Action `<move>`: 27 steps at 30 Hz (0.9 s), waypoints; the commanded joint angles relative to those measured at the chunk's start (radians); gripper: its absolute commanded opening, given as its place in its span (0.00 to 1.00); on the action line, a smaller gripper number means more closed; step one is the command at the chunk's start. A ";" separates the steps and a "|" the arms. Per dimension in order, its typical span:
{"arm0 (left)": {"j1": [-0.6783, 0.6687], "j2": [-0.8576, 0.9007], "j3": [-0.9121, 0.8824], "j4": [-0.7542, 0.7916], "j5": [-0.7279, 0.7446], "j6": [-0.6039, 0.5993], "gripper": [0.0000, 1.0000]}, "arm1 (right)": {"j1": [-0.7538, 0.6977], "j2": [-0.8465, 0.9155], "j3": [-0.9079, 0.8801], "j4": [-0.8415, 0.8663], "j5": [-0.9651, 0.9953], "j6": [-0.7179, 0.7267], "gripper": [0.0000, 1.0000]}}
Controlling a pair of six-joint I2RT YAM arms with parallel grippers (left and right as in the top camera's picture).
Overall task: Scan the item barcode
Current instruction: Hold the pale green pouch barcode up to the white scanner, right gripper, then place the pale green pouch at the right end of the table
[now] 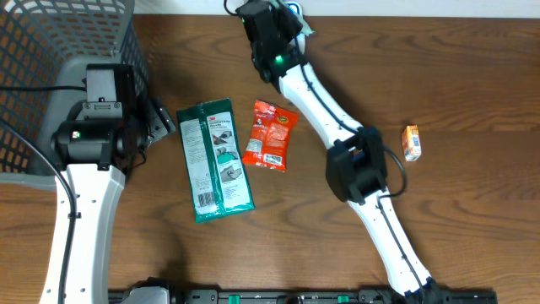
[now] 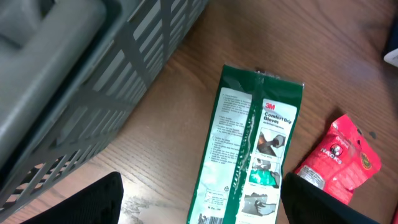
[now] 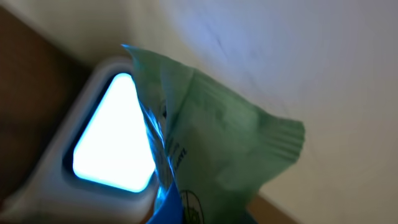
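My right gripper [image 1: 285, 15] is at the table's far edge, shut on a light green and blue packet [image 3: 214, 137], the item. A corner of the packet [image 1: 305, 30] shows past the wrist in the overhead view. In the right wrist view the packet hangs right next to the scanner's glowing white-blue window [image 3: 115, 134]; its barcode is not visible. The fingers themselves are hidden there. My left gripper [image 1: 157, 123] is open, hovering high beside the far end of a green 3M gloves pack [image 2: 249, 143] and touching nothing.
A grey mesh basket [image 1: 51, 51] fills the back left corner, close to my left wrist. The green gloves pack [image 1: 215, 160] and a red snack packet [image 1: 270, 135] lie mid-table. A small orange box [image 1: 411, 142] lies at the right.
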 commanded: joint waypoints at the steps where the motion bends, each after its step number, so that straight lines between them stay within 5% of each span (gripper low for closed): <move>1: 0.005 0.004 0.004 -0.002 -0.024 0.006 0.82 | -0.021 -0.283 0.021 -0.203 -0.081 0.209 0.01; 7: 0.005 0.004 0.004 -0.002 -0.024 0.006 0.82 | -0.151 -0.493 0.021 -0.739 -0.467 0.386 0.01; 13: 0.005 0.004 0.004 -0.002 -0.024 0.006 0.82 | -0.397 -0.513 0.010 -0.995 -0.681 0.386 0.01; 20: 0.005 0.004 0.004 -0.002 -0.024 0.006 0.82 | -0.654 -0.499 -0.252 -0.955 -0.704 0.385 0.01; 27: 0.005 0.004 0.004 -0.002 -0.024 0.006 0.82 | -0.799 -0.499 -0.653 -0.705 -0.703 0.242 0.01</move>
